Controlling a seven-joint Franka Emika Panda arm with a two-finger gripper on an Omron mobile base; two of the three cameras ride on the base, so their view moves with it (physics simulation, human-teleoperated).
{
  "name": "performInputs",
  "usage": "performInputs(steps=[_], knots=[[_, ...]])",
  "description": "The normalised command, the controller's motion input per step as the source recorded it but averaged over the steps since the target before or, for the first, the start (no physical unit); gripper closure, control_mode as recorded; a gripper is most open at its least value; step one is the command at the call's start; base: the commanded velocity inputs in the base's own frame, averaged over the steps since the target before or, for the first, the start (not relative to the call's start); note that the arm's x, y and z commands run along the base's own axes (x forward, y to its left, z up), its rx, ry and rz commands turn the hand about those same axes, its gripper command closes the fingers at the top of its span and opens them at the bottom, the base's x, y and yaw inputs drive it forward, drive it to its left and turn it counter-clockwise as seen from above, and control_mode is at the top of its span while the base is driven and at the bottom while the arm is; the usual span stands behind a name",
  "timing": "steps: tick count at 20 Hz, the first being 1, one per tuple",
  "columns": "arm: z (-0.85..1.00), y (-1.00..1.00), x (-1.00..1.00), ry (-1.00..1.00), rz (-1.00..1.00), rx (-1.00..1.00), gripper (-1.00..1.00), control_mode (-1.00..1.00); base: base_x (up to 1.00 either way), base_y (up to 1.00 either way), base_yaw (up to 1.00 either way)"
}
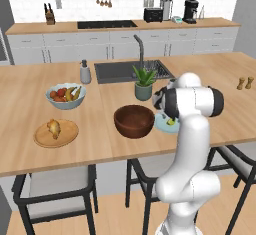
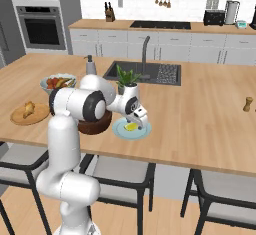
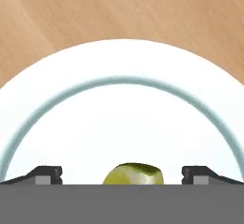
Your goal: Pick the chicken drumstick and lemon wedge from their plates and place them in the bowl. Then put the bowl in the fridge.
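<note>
**A:** Checking the lemon wedge [image 2: 131, 126] first. Where is it?

**B:** On the pale blue-green plate [image 2: 120, 131], near the counter's [image 2: 200, 119] front edge. In the hand view the wedge [image 3: 133, 174] sits at about the middle of the plate [image 3: 122, 99], between the two finger tips [image 3: 47, 174].

**A:** Gripper?

**B:** Gripper [image 2: 140, 121] is spread wide, nothing grasped. It hangs just over the wedge, jaws either side; can't tell if they touch the plate.

**A:** Bowl?

**B:** Dark brown wooden bowl [image 1: 134, 120] stands at 9 o'clock of that plate [image 1: 161, 124], just beside it, upright. From the left base view its inside looks bare.

**A:** Drumstick?

**B:** Chicken drumstick [image 1: 54, 127] lies on the light-wood plate [image 1: 67, 136], well apart from the bowl, at its 9 o'clock.

**A:** Other stuff?

**B:** Pale fruit bowl [image 1: 66, 96] at 12 o'clock of the wood plate. Potted plant [image 1: 144, 83] at 12 o'clock of the bowl, sink [image 1: 120, 70] behind it, soap dispenser [image 1: 85, 72] on the sink's left. Stools [image 1: 55, 189] under the counter's near edge.
</note>
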Motion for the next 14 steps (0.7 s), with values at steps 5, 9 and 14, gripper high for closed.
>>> performInputs(steps=[5, 9, 14], knots=[[-0.41, 0.05, 0.00, 0.00, 0.00, 0.00, 1.00, -1.00, 0.00, 0.00, 0.00], [-0.29, 0.01, 0.00, 0.00, -0.01, 0.00, 1.00, -1.00, 0.00, 0.00, 0.00], [-0.18, -0.01, -0.08, 0.03, -0.01, 0.00, 1.00, -1.00, 0.00, 0.00, 0.00]])
